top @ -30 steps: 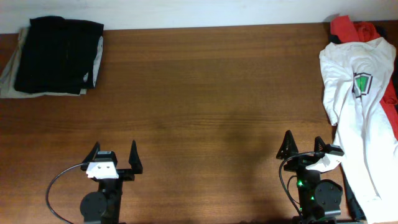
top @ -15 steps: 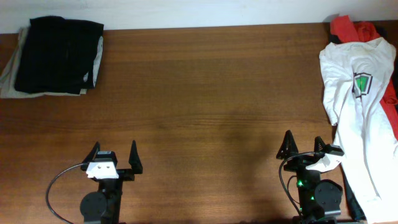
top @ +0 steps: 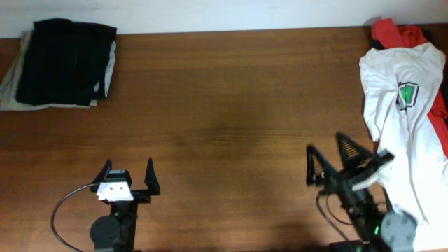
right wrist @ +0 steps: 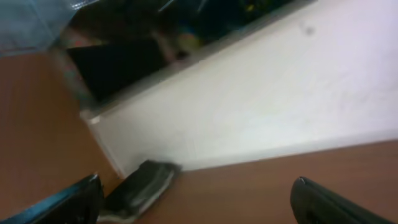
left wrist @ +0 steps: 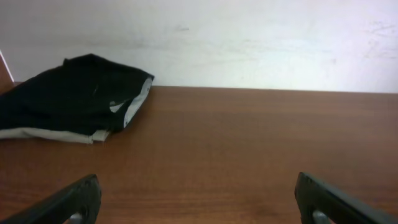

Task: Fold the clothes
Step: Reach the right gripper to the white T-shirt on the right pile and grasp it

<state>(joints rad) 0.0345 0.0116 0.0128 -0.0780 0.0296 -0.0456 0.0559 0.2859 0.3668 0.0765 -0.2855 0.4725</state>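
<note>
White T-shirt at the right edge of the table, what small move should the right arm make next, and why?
Probably swing the right tool rightward and down onto the far left part of the white T-shirt. The tool is open, empty and over the table just left of the shirt, which lies crumpled, partly on a red shirt, so it needs grasping before folding.

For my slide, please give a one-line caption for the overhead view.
Left gripper and right gripper open; white T-shirt unfolded at right, black garments far left.
</note>
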